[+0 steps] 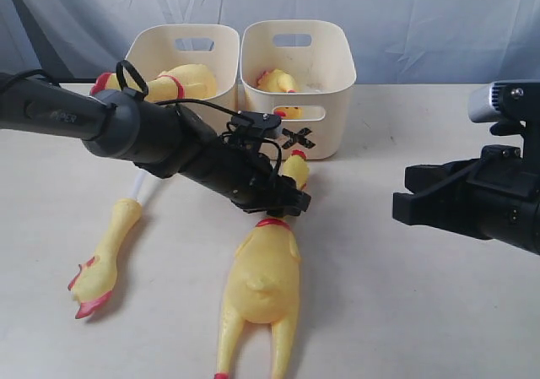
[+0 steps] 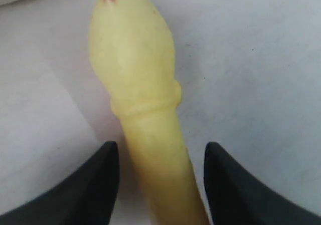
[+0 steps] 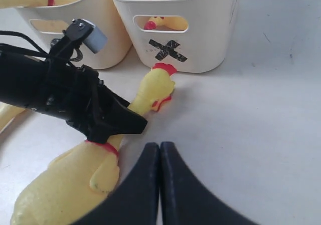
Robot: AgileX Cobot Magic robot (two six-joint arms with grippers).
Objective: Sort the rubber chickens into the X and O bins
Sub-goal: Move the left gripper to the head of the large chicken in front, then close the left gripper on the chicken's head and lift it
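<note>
Big chicken: lies on tabletop, neck between fingers of my half-open left hand.
Right hand: shut, empty.

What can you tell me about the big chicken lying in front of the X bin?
The big chicken is glossy yellow rubber, plump, with a red neck ring, comb and wattle. It lies flat on the table, head toward the X bin, legs pointing away. The left hand straddles its neck, open, fingers clear of both sides.
</note>
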